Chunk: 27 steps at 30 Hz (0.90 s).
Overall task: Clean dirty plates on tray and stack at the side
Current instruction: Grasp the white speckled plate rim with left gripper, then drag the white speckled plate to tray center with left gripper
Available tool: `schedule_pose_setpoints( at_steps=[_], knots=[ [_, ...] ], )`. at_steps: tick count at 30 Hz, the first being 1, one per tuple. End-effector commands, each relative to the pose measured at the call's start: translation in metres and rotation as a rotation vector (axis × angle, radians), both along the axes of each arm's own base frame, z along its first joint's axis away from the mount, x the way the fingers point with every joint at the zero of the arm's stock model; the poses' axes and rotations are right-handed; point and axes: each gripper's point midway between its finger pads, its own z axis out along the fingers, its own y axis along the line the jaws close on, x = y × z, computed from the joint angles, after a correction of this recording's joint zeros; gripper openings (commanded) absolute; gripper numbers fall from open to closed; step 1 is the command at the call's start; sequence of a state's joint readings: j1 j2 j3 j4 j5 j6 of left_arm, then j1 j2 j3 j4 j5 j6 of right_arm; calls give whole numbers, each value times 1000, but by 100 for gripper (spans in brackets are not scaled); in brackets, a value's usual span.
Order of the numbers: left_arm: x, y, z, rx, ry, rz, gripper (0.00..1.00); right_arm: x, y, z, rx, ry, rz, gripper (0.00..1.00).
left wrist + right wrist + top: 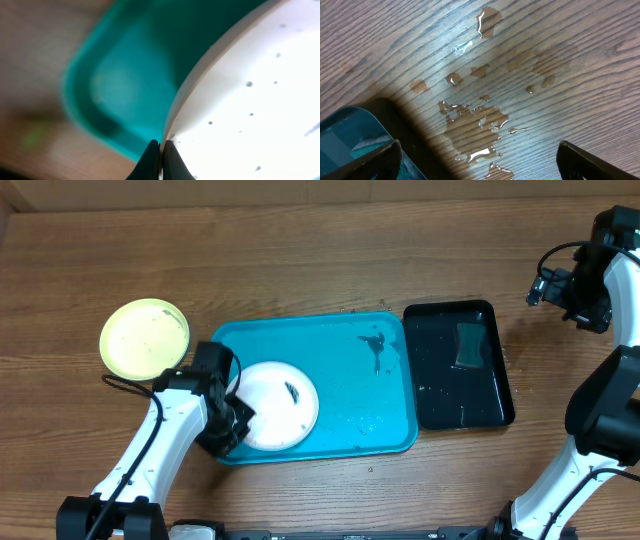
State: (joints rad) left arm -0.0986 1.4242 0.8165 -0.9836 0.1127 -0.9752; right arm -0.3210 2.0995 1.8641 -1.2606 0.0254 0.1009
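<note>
So far only the yellow plate [144,338] lies off the tray [350,370]; the left claw [161,148] pinches the dirty white plate [278,405] by its rim; the right claw [477,150] is wide open, empty.

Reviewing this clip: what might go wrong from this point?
The left gripper pinches only the very rim of the white plate, so it may slip on lifting. A dark smear shows on that plate; stacking it on the yellow-green plate now would leave it dirty. Puddles wet the table by the black tray; a plate set there could slide.
</note>
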Motion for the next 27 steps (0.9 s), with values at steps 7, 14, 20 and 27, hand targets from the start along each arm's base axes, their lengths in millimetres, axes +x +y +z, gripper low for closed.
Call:
schedule_pose_setpoints(
  at_steps=[7, 14, 20, 27],
  knots=[
    [45, -25, 7, -58, -184, -83, 4, 1, 0, 9, -3, -25, -6, 100],
    [65, -49, -1, -18, -266, -196, 6, 1, 0, 9, -3, -25, -6, 100],
    [73, -75, -22, -19, -281, -329, 10, 1, 0, 9, -3, -25, -6, 100],
    [88, -84, -4, -11, -328, -572, 35, 1, 0, 9, -3, -25, -6, 100]
  ],
)
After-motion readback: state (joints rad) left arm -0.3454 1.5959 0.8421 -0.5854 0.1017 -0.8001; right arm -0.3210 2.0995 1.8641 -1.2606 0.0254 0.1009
